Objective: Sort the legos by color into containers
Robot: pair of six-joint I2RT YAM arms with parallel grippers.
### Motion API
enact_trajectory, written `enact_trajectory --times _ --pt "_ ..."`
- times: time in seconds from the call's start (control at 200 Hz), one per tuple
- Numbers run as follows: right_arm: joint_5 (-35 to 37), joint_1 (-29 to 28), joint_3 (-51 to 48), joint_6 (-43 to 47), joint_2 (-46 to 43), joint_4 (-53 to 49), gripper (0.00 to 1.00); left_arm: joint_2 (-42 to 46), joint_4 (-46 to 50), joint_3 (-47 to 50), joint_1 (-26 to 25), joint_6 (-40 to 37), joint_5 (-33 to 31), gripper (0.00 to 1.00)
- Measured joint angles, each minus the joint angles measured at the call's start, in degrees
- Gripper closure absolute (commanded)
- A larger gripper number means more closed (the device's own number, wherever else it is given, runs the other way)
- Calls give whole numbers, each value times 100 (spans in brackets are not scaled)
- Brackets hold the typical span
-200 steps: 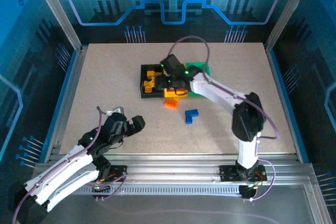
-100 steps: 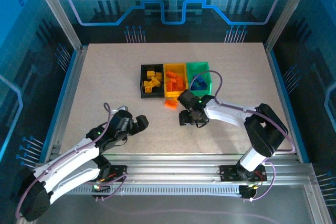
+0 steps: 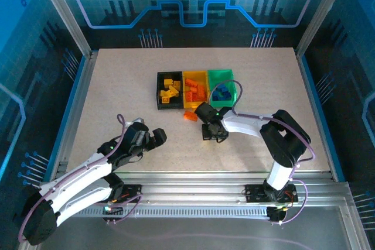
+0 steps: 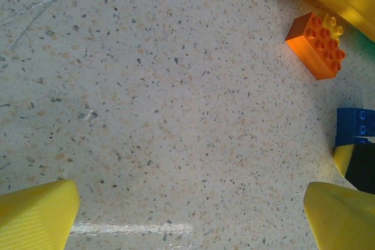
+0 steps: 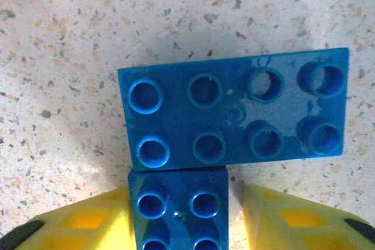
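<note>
Yellow fingers [image 4: 38, 212] of the left gripper [image 3: 153, 139] stay spread wide over bare table [image 3: 117, 86], unchanged. Further right, we note an orange lego [image 3: 189, 116] just before the containers [image 3: 195, 73]. The right gripper [image 3: 214, 134] has come down from the containers and narrowed about a blue lego [image 5: 179, 209]. We cannot tell whether it is clamped. We judge a pickup begun.
</note>
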State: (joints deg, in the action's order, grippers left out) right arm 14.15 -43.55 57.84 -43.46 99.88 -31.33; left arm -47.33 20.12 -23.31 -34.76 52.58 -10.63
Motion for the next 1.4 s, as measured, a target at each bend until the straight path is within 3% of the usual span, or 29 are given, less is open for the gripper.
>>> enact_trajectory --times 0.215,0.415,0.58,0.74,1.056,1.201,1.401 --pt "-26 0 -26 179 -103 223 66 -94 -92 0 0 0 0 1" --pt "-111 22 -57 391 -1128 133 65 -149 -118 0 0 0 2 1" --pt "-212 678 555 557 -1412 -44 64 -149 -125 0 0 0 2 1" --pt "-232 1545 1633 693 -660 -225 64 -155 -120 0 -2 2 42 1" --pt "-225 2232 3622 756 1475 -634 57 -170 -114 0 0 4 151 1" --pt "-291 2299 3856 798 1716 -780 41 -170 -116 0 0 7 151 1" --pt "-433 2295 3530 861 1405 -715 41 -170 -116 -2 -2 2 153 1"
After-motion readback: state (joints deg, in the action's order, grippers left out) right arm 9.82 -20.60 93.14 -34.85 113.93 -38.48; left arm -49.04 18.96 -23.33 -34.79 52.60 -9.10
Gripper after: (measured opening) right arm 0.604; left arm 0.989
